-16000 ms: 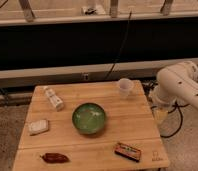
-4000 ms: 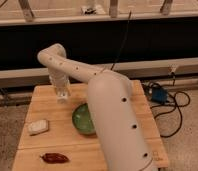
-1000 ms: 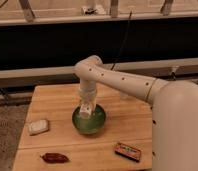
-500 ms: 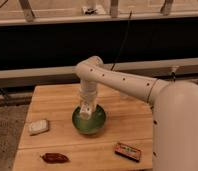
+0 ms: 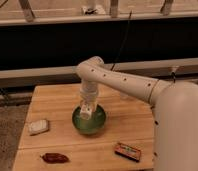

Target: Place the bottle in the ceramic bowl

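The green ceramic bowl (image 5: 98, 128) stands in the middle of the wooden table (image 5: 137, 120). My arm reaches in from the right and bends down over the bowl. My gripper (image 5: 87, 106) points straight down just above the bowl's middle. The small white bottle (image 5: 85, 113) shows at the gripper's tip, tilted over and inside the bowl's rim. I cannot tell whether it rests on the bowl's bottom.
A flat white block (image 5: 38, 126) lies at the left of the table. A dark red item (image 5: 54, 157) lies at the front left. An orange and dark packet (image 5: 128, 151) lies at the front right. The arm hides the table's back right.
The bottle has left its place at the table's back left and come with my gripper to the bowl. Over the last second the gripper has hardly moved.
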You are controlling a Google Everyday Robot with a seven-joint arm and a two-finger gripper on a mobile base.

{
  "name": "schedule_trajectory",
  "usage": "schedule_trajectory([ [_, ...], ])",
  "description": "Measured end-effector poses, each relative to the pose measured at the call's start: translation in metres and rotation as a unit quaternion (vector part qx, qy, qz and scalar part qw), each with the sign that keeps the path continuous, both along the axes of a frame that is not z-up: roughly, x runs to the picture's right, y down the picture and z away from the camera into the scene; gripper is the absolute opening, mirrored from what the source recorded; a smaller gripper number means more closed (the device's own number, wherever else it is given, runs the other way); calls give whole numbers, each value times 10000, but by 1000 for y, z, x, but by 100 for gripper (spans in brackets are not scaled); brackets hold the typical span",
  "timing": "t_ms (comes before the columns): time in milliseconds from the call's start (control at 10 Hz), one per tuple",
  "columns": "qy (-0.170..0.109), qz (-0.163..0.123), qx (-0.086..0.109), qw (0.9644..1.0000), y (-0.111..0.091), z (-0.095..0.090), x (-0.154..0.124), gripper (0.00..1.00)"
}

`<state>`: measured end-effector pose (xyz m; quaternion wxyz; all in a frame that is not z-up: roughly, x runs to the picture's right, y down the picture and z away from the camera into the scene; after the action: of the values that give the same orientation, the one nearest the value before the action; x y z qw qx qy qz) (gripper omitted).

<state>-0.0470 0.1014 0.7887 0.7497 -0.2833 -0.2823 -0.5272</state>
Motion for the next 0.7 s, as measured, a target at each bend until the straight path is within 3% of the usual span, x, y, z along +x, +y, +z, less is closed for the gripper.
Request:
schedule_trajectory([
  [100,6,12,-6,10000,0,0,1,74],
  [300,16,44,-13,10000,0,0,2,79],
  [500,26,69,-23,10000,0,1,3,77],
  [700,35,92,-32,9999,0,1,5,68],
])
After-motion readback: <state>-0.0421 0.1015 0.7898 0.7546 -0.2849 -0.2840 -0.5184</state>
